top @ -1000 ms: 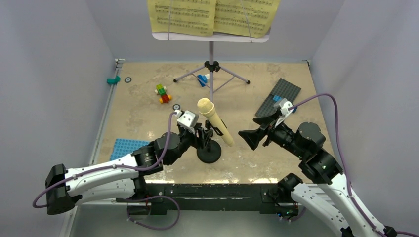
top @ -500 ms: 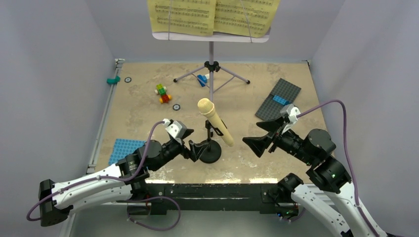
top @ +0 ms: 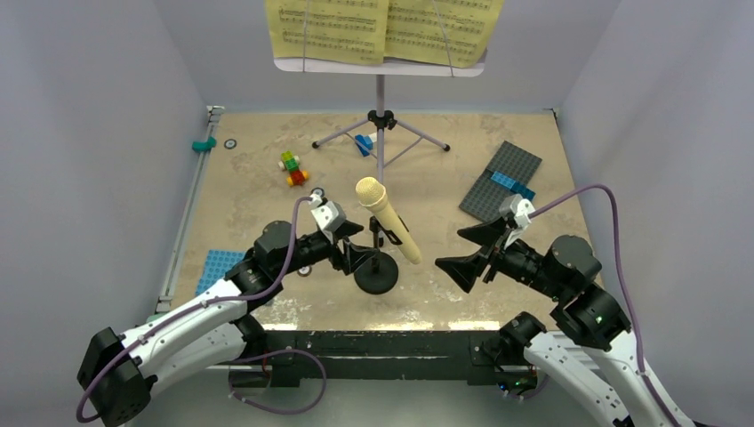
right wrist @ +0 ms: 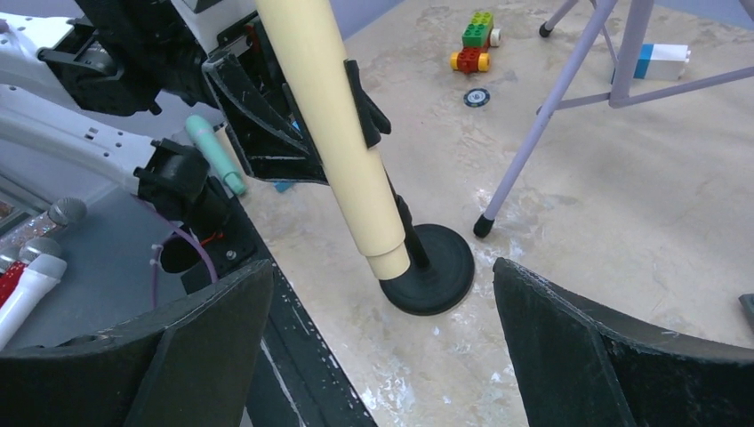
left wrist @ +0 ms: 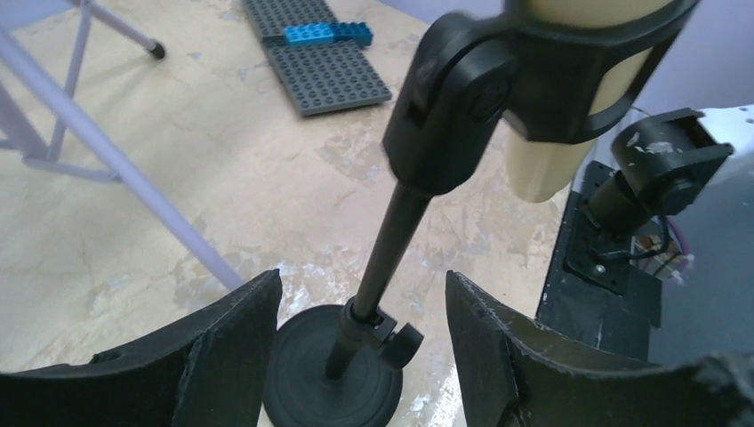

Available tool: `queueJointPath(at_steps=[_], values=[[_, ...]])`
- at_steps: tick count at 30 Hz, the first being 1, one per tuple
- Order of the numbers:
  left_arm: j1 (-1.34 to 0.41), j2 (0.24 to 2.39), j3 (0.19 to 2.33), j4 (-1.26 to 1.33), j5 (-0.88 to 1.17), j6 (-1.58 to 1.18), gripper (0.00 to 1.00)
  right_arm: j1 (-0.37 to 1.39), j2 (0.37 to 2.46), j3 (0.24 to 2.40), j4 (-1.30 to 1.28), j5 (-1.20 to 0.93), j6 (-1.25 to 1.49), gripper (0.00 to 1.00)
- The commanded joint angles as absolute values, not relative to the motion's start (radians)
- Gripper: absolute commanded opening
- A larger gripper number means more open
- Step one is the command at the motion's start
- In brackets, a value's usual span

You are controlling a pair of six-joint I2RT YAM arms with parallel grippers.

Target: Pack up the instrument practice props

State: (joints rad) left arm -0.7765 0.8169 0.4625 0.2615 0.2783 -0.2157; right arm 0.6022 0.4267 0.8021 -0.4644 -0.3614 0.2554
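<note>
Right now the left gripper [left wrist: 360, 289] is the nearer one: jaws parted fairly wide and empty. They straddle the thin upright stem of the black mic stand [top: 376, 274] well above its round base, with a gap on both sides and no contact. Mid-table, the cream toy microphone [top: 389, 222] sits in the stand's clip, long axis tilted, with the mesh head up and away and the plain tail down toward near right. The right gripper [top: 458, 249] is spread fully, empty, facing the mic from the right, near but apart. My read: left pins the stem, right takes the barrel. Close square on the stem or the disc base may tip. The mic body looks like a smooth matte plastic cylinder. The stand is matte black, a slim rod with the clip hugging the barrel. The tall music stand [top: 380, 107] with the yellow sheet-music pages [top: 338, 27] is at the far edge on thin lilac tube legs, well apart from both arms.
</note>
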Motion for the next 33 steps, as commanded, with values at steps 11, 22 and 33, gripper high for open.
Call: queueJointPath(at_steps=[11,22,33], values=[[-0.701,0.980,0.624,0.420,0.745,-0.178,0.65,0.606,0.353,0.790,-0.486,-0.405,0.234,0.99],[-0.701,1.093,0.645,0.532,0.768,-0.236,0.29,0.606,0.345,0.796,-0.518,-0.396,0.215,0.99],[-0.705,0.988,0.623,0.492,0.647,-0.268,0.00,0.606,0.343,0.804,-0.523,-0.380,0.214,0.99]])
